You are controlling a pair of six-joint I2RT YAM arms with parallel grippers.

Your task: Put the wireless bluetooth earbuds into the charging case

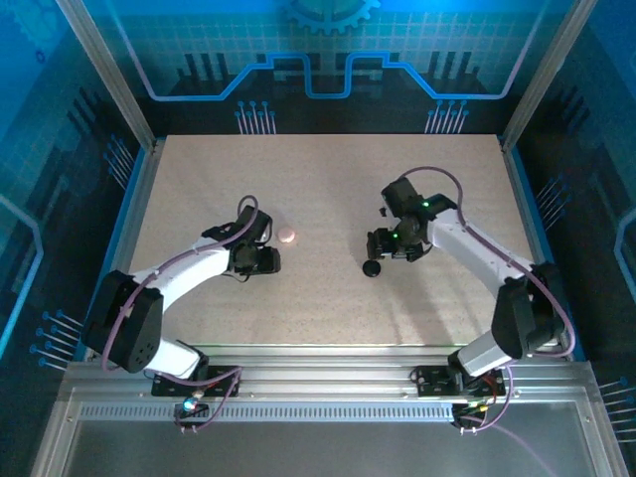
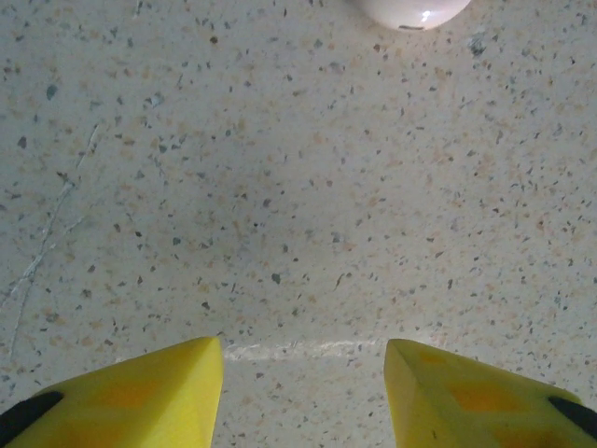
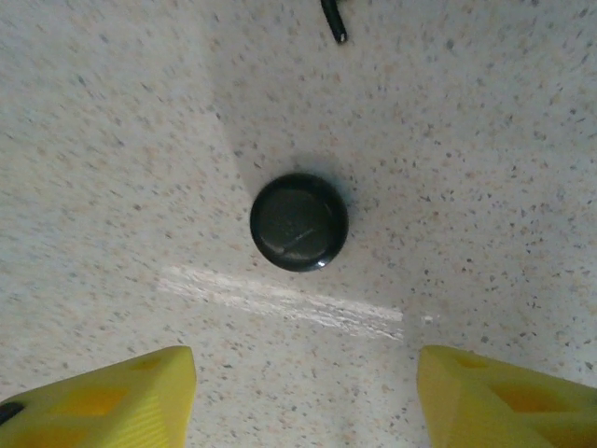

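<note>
top view
- counter (image 1: pixel 328 318): pale, speckled, flat.
- left gripper (image 1: pixel 266 260): just beside the pink case (image 1: pixel 287 236), not touching it.
- right gripper (image 1: pixel 382 245): near the black case (image 1: pixel 372 268), with a gap between them.
- earbuds: too small to pick out from up here.

left wrist view
- left gripper (image 2: pixel 303 366): jaws apart, bare counter between them, holding nothing.
- pink case (image 2: pixel 415 9): at the top edge, well ahead of the tips and right of centre. Only its near rim is in frame.
- earbuds: none I can make out.

right wrist view
- right gripper (image 3: pixel 306 373): jaws wide apart, empty.
- black case (image 3: pixel 298 222): flat on the counter ahead of the tips, roughly centred between them. Lid looks closed.
- black sliver (image 3: pixel 334 23): thin dark piece at the top edge, beyond the case. Could be the black earbud or a cable end; can't tell.

handling (my read)
- earbuds: very light, hard, glossy and rounded, so slippery. Likely to roll or squirt out under a hard pinch.
- hold: pinch low across the widest part of the bud with light force.
- cases: smooth, light pebbles that will skate on this counter. Brace one across its sides while seating a bud.
- risk: closed lids block insertion, so they need opening first.
</note>
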